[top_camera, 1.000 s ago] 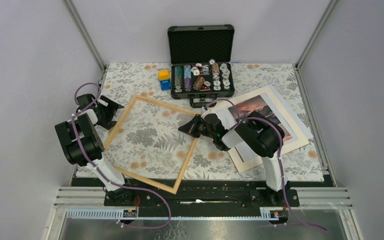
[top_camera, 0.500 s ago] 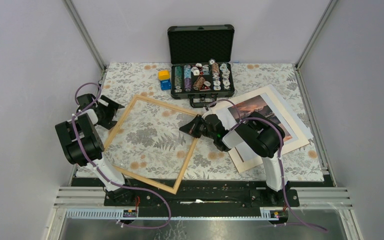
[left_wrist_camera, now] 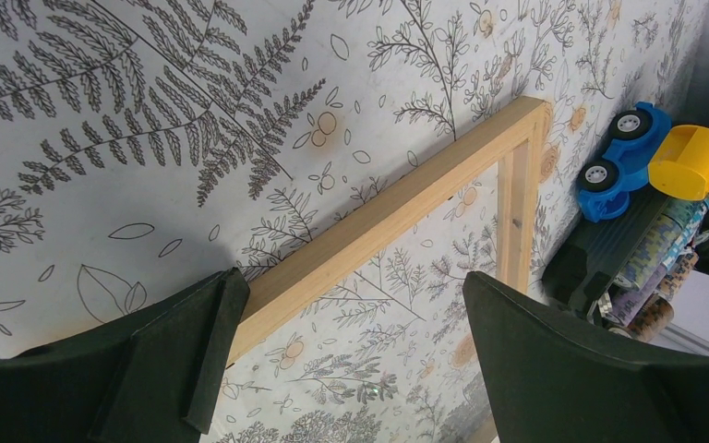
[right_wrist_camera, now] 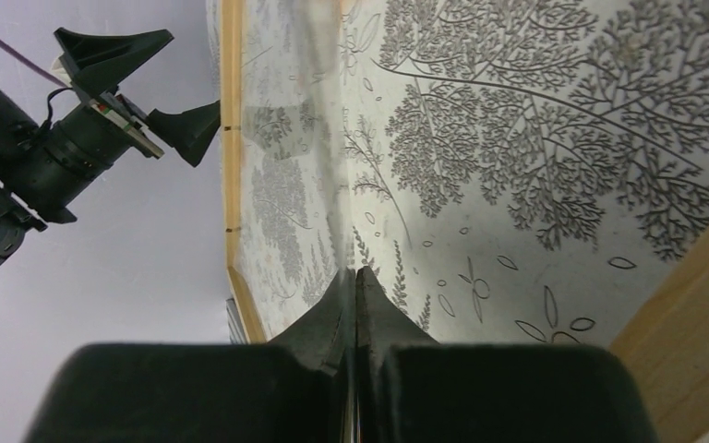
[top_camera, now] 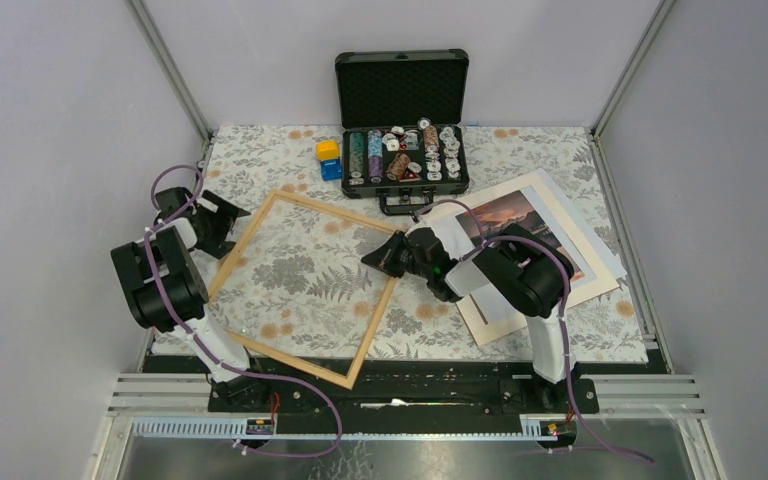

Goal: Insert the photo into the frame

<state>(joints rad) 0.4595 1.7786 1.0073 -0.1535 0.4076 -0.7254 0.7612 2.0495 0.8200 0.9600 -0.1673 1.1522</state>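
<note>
While the black case (top_camera: 401, 90) holds what seem chips (top_camera: 400, 155), left gripper (left_wrist_camera: 351, 295) gapes and right gripper (right_wrist_camera: 355, 277) sits closed.

A robot lab cell; plain white walls (top_camera: 50, 90), aluminium rails (top_camera: 660, 392), floral-clothed table (top_camera: 260, 150).

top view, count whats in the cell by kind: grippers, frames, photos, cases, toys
grippers: 2, left gripper and right gripper
frame: 1
photo: 1
black case: 1
toy truck: 1
total: 6
</note>
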